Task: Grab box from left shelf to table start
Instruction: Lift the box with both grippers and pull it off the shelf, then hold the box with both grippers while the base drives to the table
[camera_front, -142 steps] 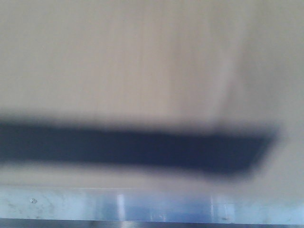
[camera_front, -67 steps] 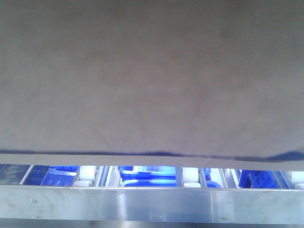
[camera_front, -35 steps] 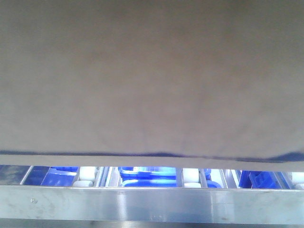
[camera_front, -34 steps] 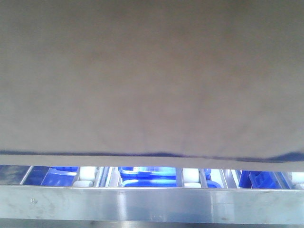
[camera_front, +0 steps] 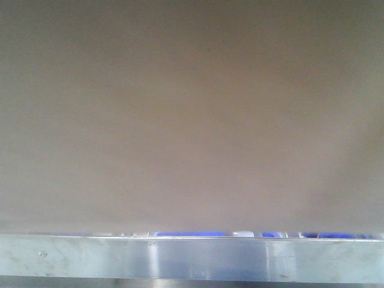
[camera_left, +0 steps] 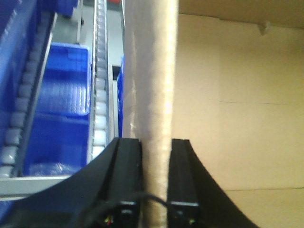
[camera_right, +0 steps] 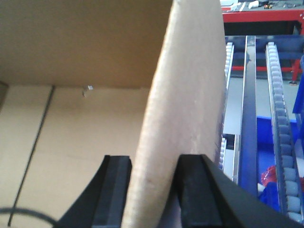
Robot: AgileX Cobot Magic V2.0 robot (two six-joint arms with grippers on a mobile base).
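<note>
Two grippers are clamping the box (camera_front: 192, 120): left gripper (camera_left: 155, 145) and right gripper (camera_right: 155, 164) are each squeezing one upright cardboard wall. The box is hanging low over the shelf (camera_front: 192, 258) rail; both should be lifting evenly.

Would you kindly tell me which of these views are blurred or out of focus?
Front view: the box is a dim, featureless blur; glare streaks the shelf rail. Left wrist view: its near edge is soft. Right wrist view: likewise.
</note>
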